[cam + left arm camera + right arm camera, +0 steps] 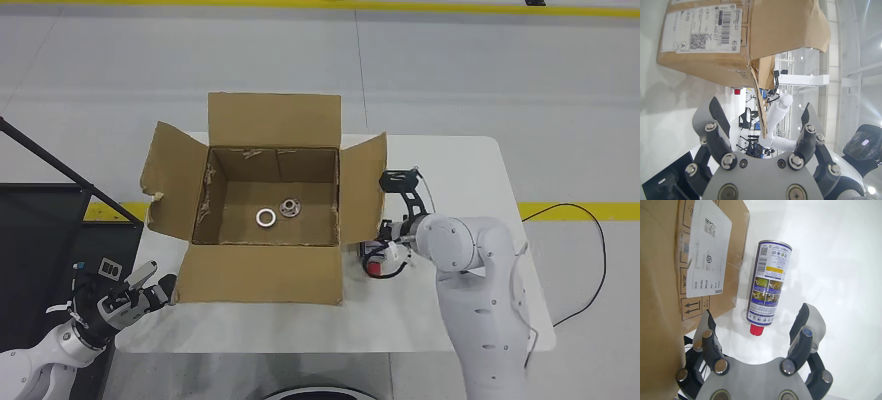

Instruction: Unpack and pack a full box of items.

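1. Our left gripper (155, 283) hangs at the near left corner of the table (455, 165), just off the box's near left corner. Its fingers are spread wide and we see nothing held between them.
2. Right of it stands the cardboard box (260, 272), on the left and middle of the table with all four flaps folded outward. White printed labels are stuck on its outer walls.
3. On the box floor we count two small things: a pale ring (266, 216) and, just beside it to the right and slightly farther back, a round metal part (290, 208).
4. Beside the box's right wall, close to its near right corner, a spray can (768, 283) lies on its side on the table, its red cap toward our right gripper.
5. Our right gripper (756, 310) sits low over the cap end of that can. Its fingers are wide apart and neither one touches the can.
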Controlling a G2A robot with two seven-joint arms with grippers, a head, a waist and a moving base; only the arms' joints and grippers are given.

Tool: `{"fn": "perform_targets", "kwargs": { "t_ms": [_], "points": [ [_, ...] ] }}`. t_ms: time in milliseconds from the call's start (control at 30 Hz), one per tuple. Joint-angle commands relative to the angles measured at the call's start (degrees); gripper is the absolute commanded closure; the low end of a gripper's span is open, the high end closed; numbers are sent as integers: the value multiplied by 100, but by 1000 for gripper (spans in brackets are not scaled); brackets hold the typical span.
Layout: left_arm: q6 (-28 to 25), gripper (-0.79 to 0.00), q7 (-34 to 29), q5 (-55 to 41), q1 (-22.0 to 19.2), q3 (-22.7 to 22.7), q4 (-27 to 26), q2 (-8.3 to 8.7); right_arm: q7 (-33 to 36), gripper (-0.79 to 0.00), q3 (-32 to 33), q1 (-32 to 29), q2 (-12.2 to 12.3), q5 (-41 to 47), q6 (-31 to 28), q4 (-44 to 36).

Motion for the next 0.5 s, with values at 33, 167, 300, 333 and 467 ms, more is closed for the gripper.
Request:
{"fn": "perform_targets", "kwargs": {
  "t_ms": [33, 167, 300, 333, 467],
  "points": [
    [0, -785, 0, 0, 0, 0, 0, 0, -153, -785, 3, -94, 12, 48, 56, -27],
    [0, -785, 0, 0, 0, 0, 0, 0, -497, -785, 45, -272, 31, 104, 155, -199],
    [0, -785, 0, 0, 0, 0, 0, 0, -627, -785, 71, -407, 53, 224, 167, -348],
    [0, -785, 0, 0, 0, 0, 0, 0, -639, -785, 70, -423, 58, 270, 155, -360],
    [0, -785, 0, 0, 0, 0, 0, 0, -824, -785, 31, -465, 69, 399, 164, -353]
  ]
}}
